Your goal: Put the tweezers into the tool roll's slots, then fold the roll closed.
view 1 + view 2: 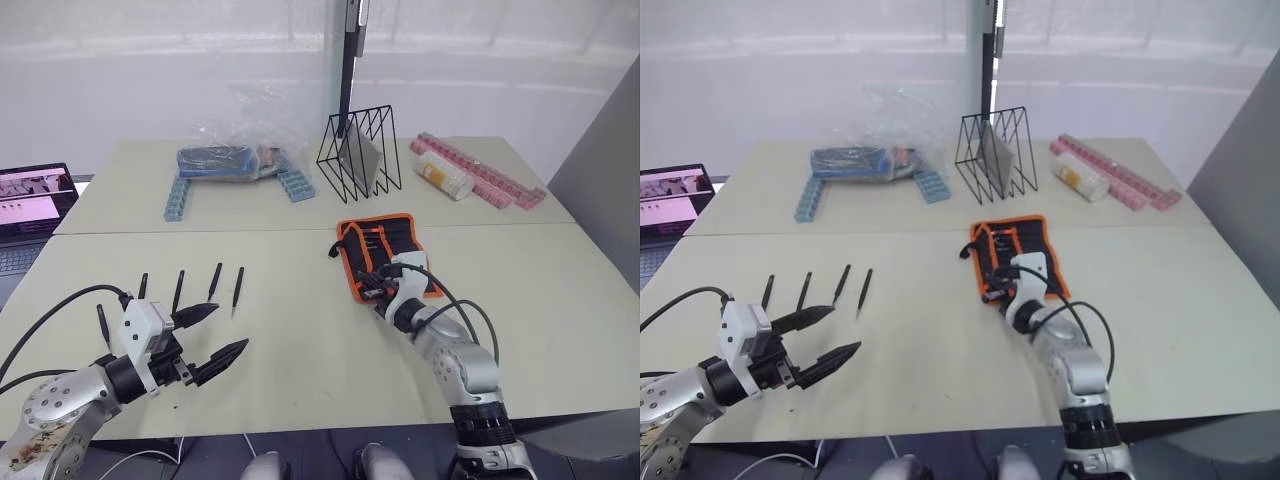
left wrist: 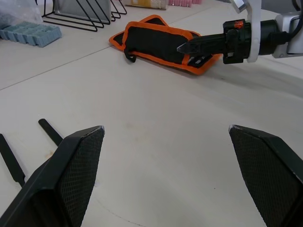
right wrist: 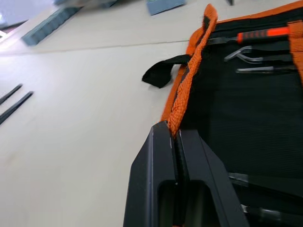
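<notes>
The tool roll [image 1: 384,250] lies open on the table right of centre, black with orange edging. Its strap [image 3: 161,73] trails off one side. The slots [image 3: 255,56] hold a few tools, one with a red handle. My right gripper [image 1: 370,285] is at the roll's near edge, shut on the orange edging [image 3: 182,94]. Several black tweezers [image 1: 214,281] lie side by side near the table's left front, with another tweezer [image 1: 103,325] closer to me. Just in front of them my left gripper [image 1: 230,328] hovers open and holds nothing.
A black wire rack [image 1: 358,155] stands behind the roll. At the back left are a clear plastic bag [image 1: 230,160] of blue items and blue strips [image 1: 178,198]. Pink boxes [image 1: 480,172] lie at the back right. A laptop [image 1: 30,200] sits at far left.
</notes>
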Robot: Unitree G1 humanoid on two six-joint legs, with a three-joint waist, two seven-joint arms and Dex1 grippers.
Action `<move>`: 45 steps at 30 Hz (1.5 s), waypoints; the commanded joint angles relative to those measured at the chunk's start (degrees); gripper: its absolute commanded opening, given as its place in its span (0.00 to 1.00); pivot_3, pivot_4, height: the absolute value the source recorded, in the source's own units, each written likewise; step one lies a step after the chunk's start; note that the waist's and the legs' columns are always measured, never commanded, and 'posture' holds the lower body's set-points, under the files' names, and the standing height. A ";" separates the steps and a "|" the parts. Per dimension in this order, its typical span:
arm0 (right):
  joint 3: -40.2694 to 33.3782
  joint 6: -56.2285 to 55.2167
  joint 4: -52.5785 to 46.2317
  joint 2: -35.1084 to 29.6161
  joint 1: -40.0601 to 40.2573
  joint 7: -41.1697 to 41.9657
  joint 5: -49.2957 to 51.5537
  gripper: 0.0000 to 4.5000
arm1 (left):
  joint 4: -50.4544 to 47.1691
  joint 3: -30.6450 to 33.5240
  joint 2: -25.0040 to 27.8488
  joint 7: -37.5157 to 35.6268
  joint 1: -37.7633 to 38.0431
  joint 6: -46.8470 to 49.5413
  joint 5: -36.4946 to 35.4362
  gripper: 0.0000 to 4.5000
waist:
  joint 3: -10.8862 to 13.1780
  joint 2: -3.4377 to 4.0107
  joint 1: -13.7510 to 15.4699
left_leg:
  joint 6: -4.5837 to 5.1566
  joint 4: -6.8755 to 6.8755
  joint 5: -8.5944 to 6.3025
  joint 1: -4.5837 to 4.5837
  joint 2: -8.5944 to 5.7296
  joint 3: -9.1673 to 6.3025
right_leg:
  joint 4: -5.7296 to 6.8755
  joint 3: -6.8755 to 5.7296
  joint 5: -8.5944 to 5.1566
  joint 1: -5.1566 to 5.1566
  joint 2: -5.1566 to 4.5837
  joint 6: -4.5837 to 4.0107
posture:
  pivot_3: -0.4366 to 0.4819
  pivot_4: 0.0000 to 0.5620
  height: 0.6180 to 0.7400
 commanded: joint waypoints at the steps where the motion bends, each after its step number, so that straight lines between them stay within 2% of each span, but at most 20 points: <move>1: 2.84 -1.94 -5.66 -2.86 1.27 5.85 0.33 0.00 | 1.23 0.24 1.21 -1.38 -1.77 -1.26 -0.06 1.00 | 0.00 0.01 0.00 | 0.00 0.00 0.00 0.00 0.01 0.00 | 0.00 0.00 0.00 0.00 0.01 0.00 | 0.48 0.27 0.87; 5: 6.54 -4.22 -8.89 -9.04 4.05 12.88 -1.21 0.00 | 7.63 -1.58 3.88 -5.20 -7.33 -2.08 0.97 1.00 | 0.01 0.00 0.26 | 0.00 0.01 0.00 0.01 -0.01 -0.01 | -0.01 -0.03 0.00 0.02 0.02 0.00 | 0.48 0.27 0.87; 9: 6.93 -5.60 -10.88 -11.33 5.43 16.59 0.00 0.00 | 15.31 -6.10 5.80 -9.40 -14.81 -4.95 4.24 1.00 | 0.01 -0.02 0.22 | 0.01 0.06 0.01 0.01 -0.04 0.00 | -0.02 -0.06 -0.01 0.05 0.05 0.01 | 0.48 0.27 0.87; 14: 8.52 -10.70 -13.11 -17.02 8.01 24.93 -0.65 0.00 | 28.94 -17.37 4.69 -18.18 -30.75 -11.88 10.76 1.00 | 0.05 -0.07 0.86 | 0.01 0.11 0.01 -0.01 -0.15 -0.04 | -0.03 -0.16 -0.02 0.05 0.06 0.02 | 0.48 0.27 0.87; 19: 10.25 -13.85 -13.45 -21.07 8.88 30.98 -1.03 0.00 | 48.63 -26.03 1.23 -29.67 -46.89 -24.59 17.57 1.00 | 0.06 -0.11 0.83 | 0.05 0.21 0.00 -0.05 -0.37 0.01 | -0.01 -0.11 -0.02 0.05 0.06 0.04 | 0.48 0.27 0.87; 26: 12.47 -17.26 -13.96 -24.99 9.84 35.39 -3.77 0.00 | 72.78 -31.37 -5.38 -39.39 -64.17 -39.10 23.85 1.00 | 0.09 -0.15 0.69 | 0.21 0.55 -0.07 -0.17 -0.40 -0.02 | 0.02 -0.12 -0.05 0.05 0.11 0.09 | 0.48 0.27 0.87; 32: 12.75 -17.57 -14.72 -24.62 10.34 34.20 -5.05 0.00 | 82.70 -32.84 -11.61 -43.17 -70.62 -45.99 26.80 1.00 | 0.11 -0.19 0.79 | 0.44 1.03 -0.20 -0.45 -0.53 -0.09 | 0.08 -0.14 -0.07 0.04 -0.02 0.32 | 0.48 0.27 0.87; 36: 12.69 -17.14 -15.69 -24.36 11.10 33.09 -5.46 0.00 | 86.14 -34.44 -13.03 -43.75 -71.79 -49.85 28.28 1.00 | 0.12 -0.20 0.73 | 0.53 1.20 -0.25 -0.55 -0.55 -0.13 | 0.10 -0.14 -0.07 0.02 -0.04 0.37 | 0.48 0.27 0.87; 39: 12.79 -17.52 -15.95 -24.39 11.97 32.73 -5.76 0.00 | 87.78 -35.61 -13.18 -43.75 -72.39 -52.32 28.32 0.82 | 0.12 -0.20 0.80 | 0.54 1.24 -0.26 -0.58 -0.55 -0.16 | 0.13 -0.16 -0.07 0.01 -0.03 0.37 | 0.48 0.27 0.87; 45: 13.06 -17.24 -16.64 -24.20 12.50 32.29 -5.98 0.00 | 89.68 -36.64 -12.81 -43.75 -73.53 -54.43 28.07 0.38 | 0.12 -0.20 0.90 | 0.56 1.36 -0.27 -0.64 -0.59 -0.19 | 0.17 -0.16 -0.05 0.02 -0.07 0.43 | 0.48 0.27 0.87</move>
